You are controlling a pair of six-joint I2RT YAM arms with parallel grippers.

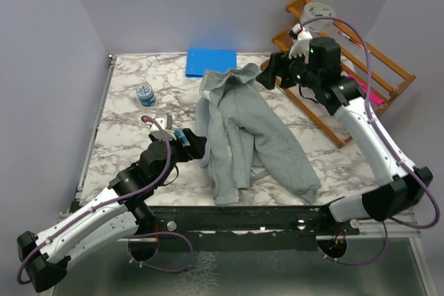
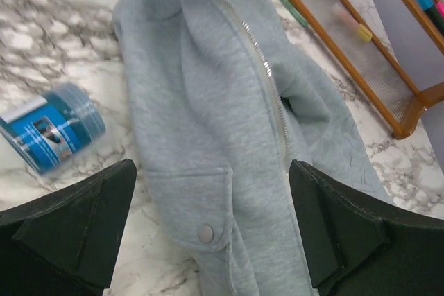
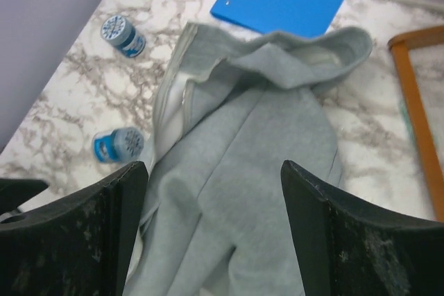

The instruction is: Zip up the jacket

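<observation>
Top external view: the left claw (image 1: 196,146) is wide open and empty, just beside the bottom left edge of the big soft grey-green jacket (image 1: 243,129). The jacket lies crumpled in the middle of the white marble desk (image 1: 121,126). The right claw (image 1: 269,73) is wide open and empty too, up by the hood end. A flat blue folder (image 1: 211,62) lies at the back, right by the hood.

Marble table (image 1: 125,119). Jacket (image 1: 243,129) lies from centre to near edge. Blue folder (image 1: 211,62) at far edge, just beyond it. Upright jar (image 1: 145,94) towards left edge. Second jar (image 2: 52,129) on its side, nearer. Wooden rack (image 1: 347,81) at far right corner.
</observation>
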